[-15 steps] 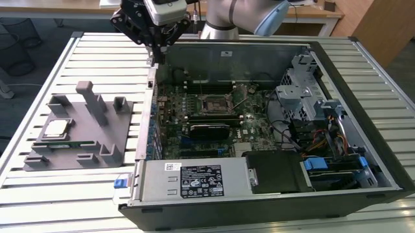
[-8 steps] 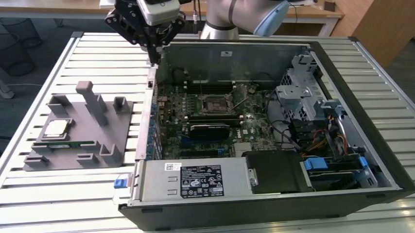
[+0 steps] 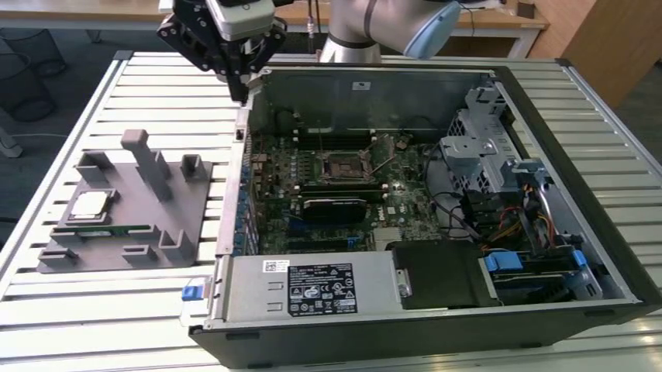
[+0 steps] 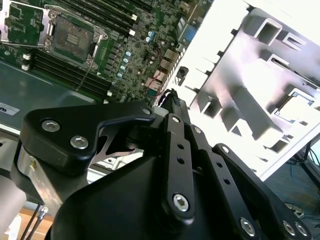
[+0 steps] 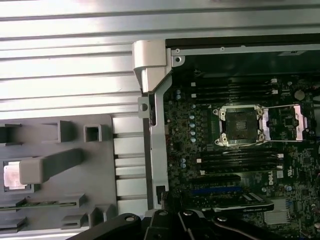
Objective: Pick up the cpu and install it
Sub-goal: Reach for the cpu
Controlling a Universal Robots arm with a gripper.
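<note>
You see the gripper closed on nothing, above the computer case corner. The cpu lies on the grey holder beside the case. The label print is too small to read.

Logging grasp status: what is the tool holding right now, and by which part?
Nothing. The cpu lies in the gray tray, apart from the tool, which hangs near the case corner.

A lab: robot arm, slatted bench, opened computer case.
</note>
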